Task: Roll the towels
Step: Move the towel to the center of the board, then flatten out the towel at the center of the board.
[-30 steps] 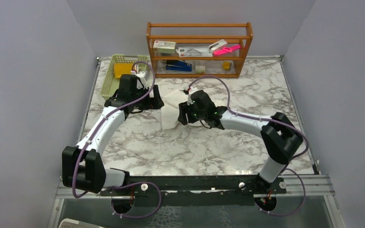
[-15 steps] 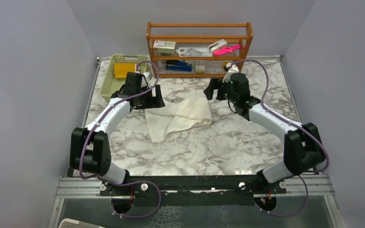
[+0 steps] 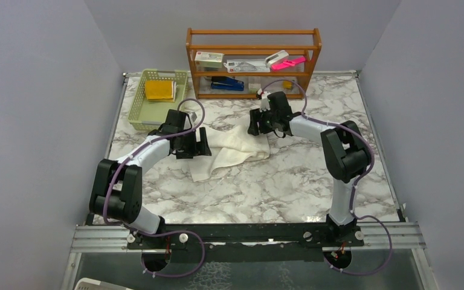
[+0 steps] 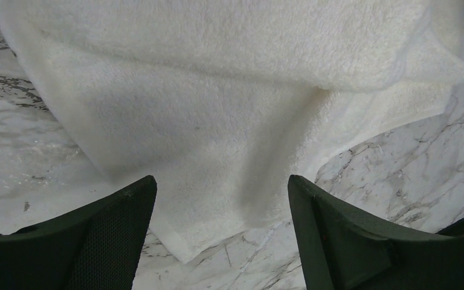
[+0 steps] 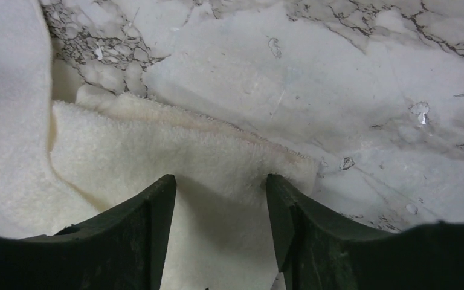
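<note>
The cream-white towel (image 3: 237, 148) lies loosely folded and flat on the marble table. My left gripper (image 3: 203, 144) is open and low at the towel's left edge. In the left wrist view the towel (image 4: 217, 90) fills the top and its near corner lies between my open fingers (image 4: 220, 188). My right gripper (image 3: 254, 124) is open at the towel's far right corner. In the right wrist view that corner (image 5: 175, 145) lies just right of the right finger. The mustard-yellow towel (image 3: 159, 89) lies in the green basket.
The green basket (image 3: 138, 107) stands at the far left. A wooden shelf (image 3: 252, 36) with stationery stands along the back. Grey walls close in both sides. Bare marble (image 3: 266, 187) lies in front of the towel.
The towel went from bunched to spread out a second ago. Since half a second ago, my left gripper has slid nearer along the towel's left edge and my right gripper has come down to its far right corner.
</note>
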Robot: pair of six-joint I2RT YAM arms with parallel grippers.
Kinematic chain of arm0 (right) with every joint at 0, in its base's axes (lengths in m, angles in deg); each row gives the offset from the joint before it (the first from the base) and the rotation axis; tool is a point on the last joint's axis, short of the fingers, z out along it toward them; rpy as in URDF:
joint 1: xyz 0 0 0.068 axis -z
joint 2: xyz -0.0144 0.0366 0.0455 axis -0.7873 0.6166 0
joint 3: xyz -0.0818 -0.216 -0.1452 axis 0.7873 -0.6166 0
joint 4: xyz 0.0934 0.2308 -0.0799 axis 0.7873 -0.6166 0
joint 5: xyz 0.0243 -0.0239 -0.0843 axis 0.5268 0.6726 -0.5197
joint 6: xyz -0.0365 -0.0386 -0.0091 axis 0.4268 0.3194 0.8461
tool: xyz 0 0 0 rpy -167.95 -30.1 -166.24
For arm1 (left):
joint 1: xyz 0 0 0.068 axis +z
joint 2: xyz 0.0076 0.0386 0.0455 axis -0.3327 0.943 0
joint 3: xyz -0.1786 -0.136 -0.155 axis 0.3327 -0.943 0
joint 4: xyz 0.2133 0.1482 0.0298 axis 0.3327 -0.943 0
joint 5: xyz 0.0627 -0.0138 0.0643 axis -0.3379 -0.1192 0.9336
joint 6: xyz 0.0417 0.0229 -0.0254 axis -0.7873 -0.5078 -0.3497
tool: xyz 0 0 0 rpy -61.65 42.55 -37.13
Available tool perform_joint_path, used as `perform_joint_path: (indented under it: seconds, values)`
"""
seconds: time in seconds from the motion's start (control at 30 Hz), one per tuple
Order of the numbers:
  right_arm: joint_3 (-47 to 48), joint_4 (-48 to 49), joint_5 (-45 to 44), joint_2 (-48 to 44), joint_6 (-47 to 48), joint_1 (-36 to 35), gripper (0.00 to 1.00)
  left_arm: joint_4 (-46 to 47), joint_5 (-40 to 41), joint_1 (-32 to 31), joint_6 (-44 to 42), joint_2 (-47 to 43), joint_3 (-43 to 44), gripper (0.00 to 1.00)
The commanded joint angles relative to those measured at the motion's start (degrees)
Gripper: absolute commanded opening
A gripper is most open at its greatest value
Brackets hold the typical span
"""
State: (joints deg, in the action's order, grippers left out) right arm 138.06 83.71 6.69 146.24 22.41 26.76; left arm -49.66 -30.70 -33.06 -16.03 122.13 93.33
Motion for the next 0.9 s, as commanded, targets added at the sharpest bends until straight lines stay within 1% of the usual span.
perform_joint_path:
  seconds: [0.0, 0.03, 0.07, 0.1, 0.17, 0.2, 0.27, 0.33, 0.43, 0.57, 0.63, 0.7, 0.8, 0.87]
  values:
    - [2.59, -3.87, 1.79, 2.83, 1.34, -0.23, 0.53, 2.29, 0.06, -0.55, 1.67, 0.42, 0.57, 0.82]
    - [2.53, -4.03, 1.56, 3.22, 1.31, -0.23, 0.5, 2.71, 0.16, -0.87, 2.42, 0.77, 0.14, 0.82]
    - [2.49, -4.16, 1.32, 3.41, 1.22, -0.21, 0.43, 3.51, 0.22, -1.53, 3.45, 1.23, -0.61, 0.82]
    - [2.22, -4.08, 1.04, 3.51, 0.98, -0.23, 0.33, 4.86, 0.52, -2.26, 4.78, 1.39, -1.82, 0.82]
    - [1.62, -3.62, 0.99, 3.3, 0.54, -0.16, 0.04, 8.02, 1.47, -3.78, 7.76, 1.52, -4.7, 0.82]
    - [1.3, -3.24, 1.22, 2.87, 0.52, -0.15, 0.01, 9.73, 2.16, -4.37, 9.12, 1.58, -6.1, 0.82]
    - [-0.07, -2.27, 1.55, 0.87, 0.3, -0.14, 0.01, 12.61, 3.22, -5.25, 11.27, 1.63, -8.21, 0.82]
    - [-1.5, -1.8, 0.08, -2.75, 0.04, -0.08, 0.01, 14.11, 4.36, -6.28, 12.37, 1.82, -8.97, 0.82]
    - [-3.09, -1.92, -1.0, -10.87, -0.76, 0.78, 0.01, 14.83, 5.93, -8.8, 12.99, 2.3, -8.1, 0.81]
    - [-2.7, -2.62, -2.87, -20.02, -0.64, 1.02, 0.01, 16.0, 6.93, -13.33, 13.99, 4.72, -7.04, 0.81]
    - [-1.26, -3.11, -2.57, -22.19, -1.2, 0.33, 0.01, 17.44, 6.92, -15.25, 14.84, 6.17, -7.77, 0.81]
    - [1.22, -3.54, -3.76, -22.43, -1.12, -2.59, 0.01, 19.2, 7.0, -16.54, 15.7, 7.07, -9.31, 0.81]
    - [6.98, -6.15, -5.44, -18.66, 0.5, -9.53, 0.01, 20.65, 7.38, -16.8, 16.45, 6.65, -12.38, 0.81]
    - [9.23, -8.34, -4.18, -16.14, 0.69, -11.21, 0.01, 19.6, 8.49, -16.78, 16.1, 5.08, -13.54, 0.81]
